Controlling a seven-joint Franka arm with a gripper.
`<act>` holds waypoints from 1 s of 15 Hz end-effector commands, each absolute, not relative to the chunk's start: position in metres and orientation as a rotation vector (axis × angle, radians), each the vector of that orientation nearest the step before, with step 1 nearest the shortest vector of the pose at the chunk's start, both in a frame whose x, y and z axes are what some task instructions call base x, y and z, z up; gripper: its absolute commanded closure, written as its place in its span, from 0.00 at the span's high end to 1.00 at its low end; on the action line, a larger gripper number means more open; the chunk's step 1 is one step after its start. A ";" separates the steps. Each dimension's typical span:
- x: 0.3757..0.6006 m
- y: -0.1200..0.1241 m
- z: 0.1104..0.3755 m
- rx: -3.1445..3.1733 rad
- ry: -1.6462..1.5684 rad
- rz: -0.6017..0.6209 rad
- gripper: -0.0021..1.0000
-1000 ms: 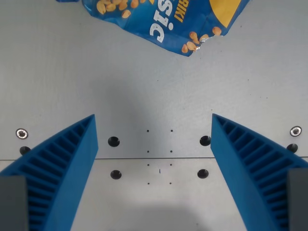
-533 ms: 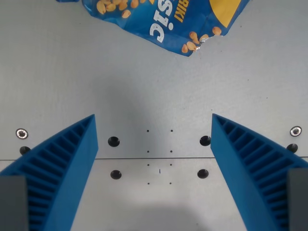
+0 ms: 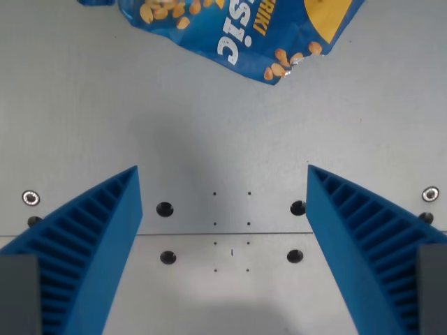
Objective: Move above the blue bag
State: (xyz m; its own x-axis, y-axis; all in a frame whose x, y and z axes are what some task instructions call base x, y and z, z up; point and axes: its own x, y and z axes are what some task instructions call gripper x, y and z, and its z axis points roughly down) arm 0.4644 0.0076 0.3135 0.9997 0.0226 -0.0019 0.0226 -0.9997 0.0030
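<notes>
- Blue bag (image 3: 237,28) lies flat on the grey table (image 3: 223,132), at the top edge of the wrist view, left of centre to right of centre; only its lower part is in frame.
- Bag orientation: visible lower edge runs diagonally, from upper left down to a corner near the view's centre-right, then rises again toward the upper right. Full long axis cannot be told, since the rest is cut off by the frame.
- Print on the bag: white lettering, sideways in this view; peanuts pictured; a yellow patch toward the top right.
- Crimped corner of the bag points down toward the gripper (image 3: 223,230).
- Gripper: two blue ribbed fingers (image 3: 91,237), spread wide, nothing between them. They stand at the view's lower left and lower right.
- Bag is well apart from both fingers, with bare table between.
- Table details between the fingers: four dark holes (image 3: 164,208), a thin seam line, small dots. Two screw heads (image 3: 30,198) near the view's left and right edges.
- Nothing lies between gripper and bag.
</notes>
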 end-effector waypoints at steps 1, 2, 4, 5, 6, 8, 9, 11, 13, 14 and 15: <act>0.474 0.004 0.310 3.139 0.035 0.008 1.00; 0.476 0.004 0.308 3.139 0.036 0.006 1.00; 0.482 0.002 0.303 3.139 0.039 -0.001 1.00; 0.485 0.001 0.301 3.139 0.041 -0.008 1.00; 0.488 0.001 0.299 3.140 0.044 -0.010 1.00; 0.495 -0.001 0.293 3.141 0.051 -0.010 1.00; 0.498 -0.002 0.290 3.142 0.054 -0.008 1.00; 0.505 -0.003 0.284 3.143 0.056 -0.007 1.00; 0.512 -0.005 0.277 3.145 0.057 -0.001 1.00; 0.516 -0.006 0.274 3.145 0.057 0.002 1.00; 0.520 -0.007 0.270 3.146 0.057 0.002 1.00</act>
